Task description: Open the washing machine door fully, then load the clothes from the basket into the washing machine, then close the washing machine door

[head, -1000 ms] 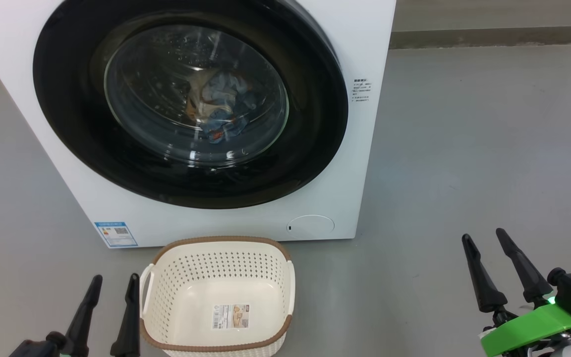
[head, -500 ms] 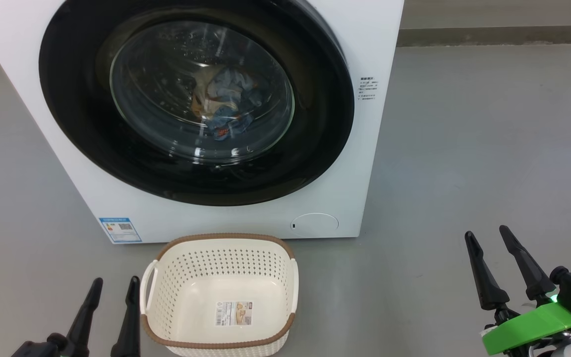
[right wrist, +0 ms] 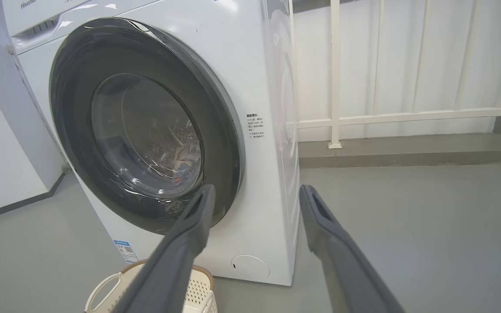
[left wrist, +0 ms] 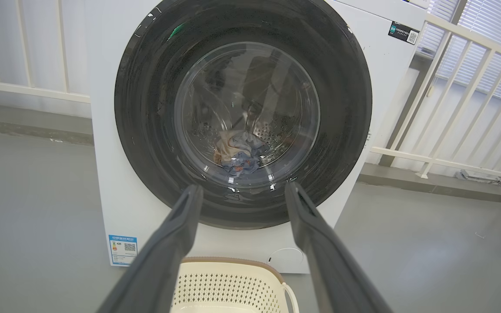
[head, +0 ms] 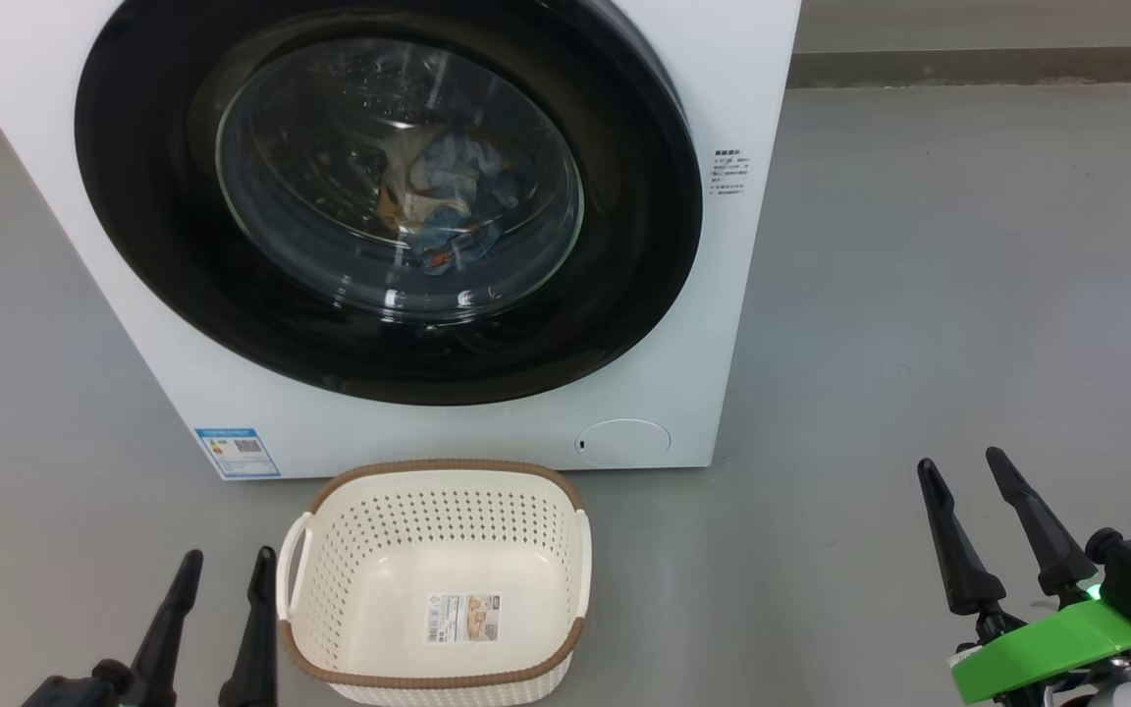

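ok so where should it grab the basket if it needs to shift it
Probably the left side handle: a thin loop standing off the wall of the basket, which sits upright and empty on the floor. Come from the left with the left gripper, open right beside it. Failing that, pinch the brown rim from above, one finger inside.

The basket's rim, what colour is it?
Brown rim on a cream-white basket; head view shows it best.
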